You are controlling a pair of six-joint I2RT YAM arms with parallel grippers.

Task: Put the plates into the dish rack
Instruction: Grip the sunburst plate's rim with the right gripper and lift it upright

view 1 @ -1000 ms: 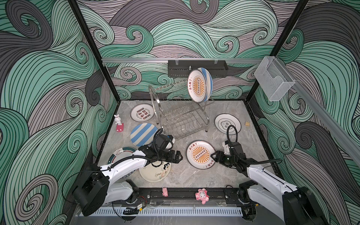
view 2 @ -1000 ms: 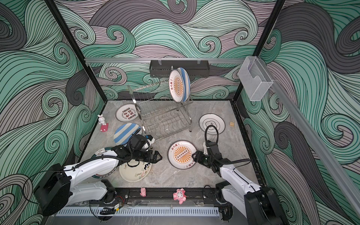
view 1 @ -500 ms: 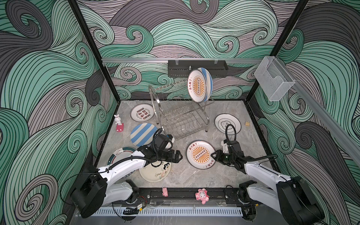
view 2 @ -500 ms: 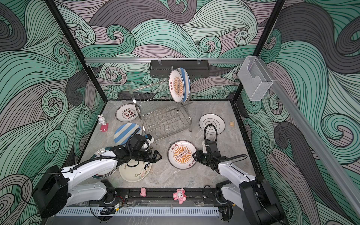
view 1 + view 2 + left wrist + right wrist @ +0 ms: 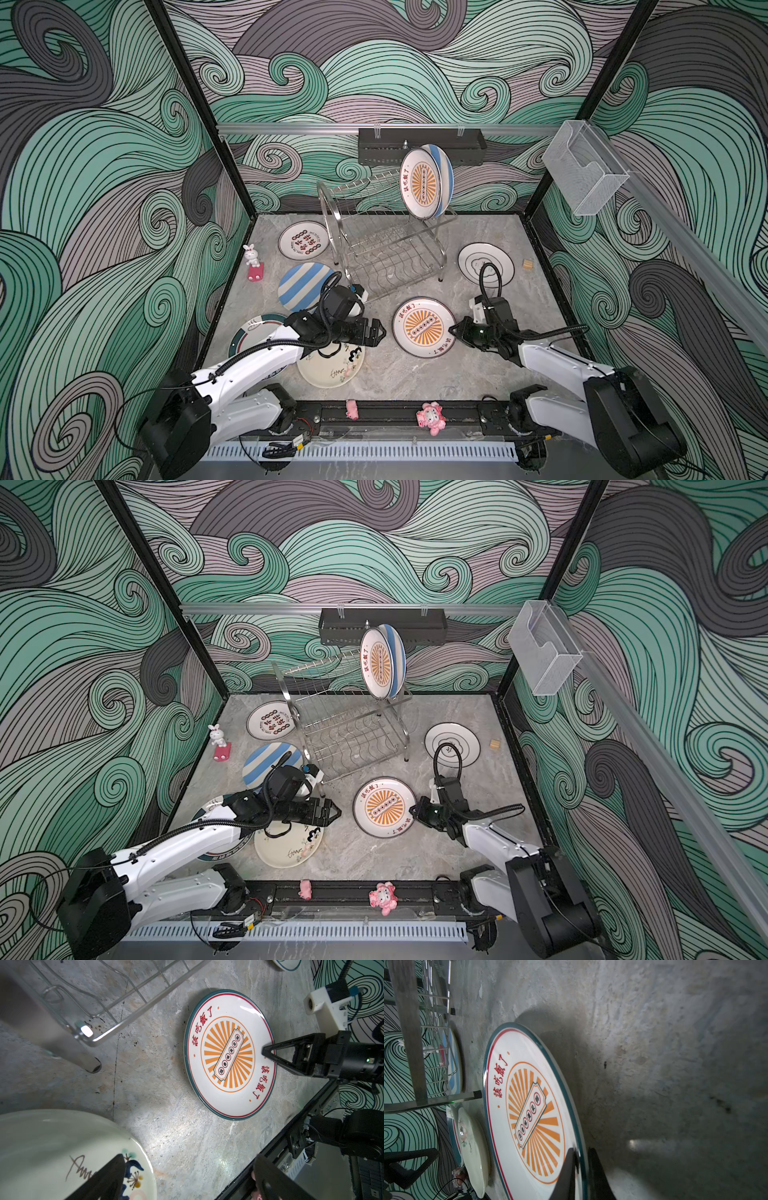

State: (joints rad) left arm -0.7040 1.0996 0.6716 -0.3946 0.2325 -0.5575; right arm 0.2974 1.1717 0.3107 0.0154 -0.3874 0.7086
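An orange sunburst plate (image 5: 424, 327) (image 5: 229, 1054) lies flat on the stone table in front of the dish rack (image 5: 386, 245). My right gripper (image 5: 452, 330) (image 5: 581, 1159) is shut on its near-right rim, one finger above and one below. My left gripper (image 5: 380, 332) (image 5: 187, 1169) hangs open and empty over the edge of the cream plate (image 5: 332, 365) (image 5: 52, 1147). Two plates stand upright on the rack's top tier: a second sunburst plate (image 5: 424, 183) and a blue-striped one (image 5: 444, 166) behind it. Striped (image 5: 301, 284), red-black character (image 5: 303, 246), cloud (image 5: 484, 262) and teal-rimmed (image 5: 253, 332) plates lie flat.
A rabbit figurine (image 5: 252, 262) stands at the left wall and a small wooden block (image 5: 528, 264) lies at the right. Pink toys (image 5: 432, 417) sit on the front rail. A black shelf (image 5: 419, 145) and a clear box (image 5: 582, 172) hang on the walls.
My right gripper has reached in a little to the sunburst plate and closed on its rim. The left arm has hardly moved.
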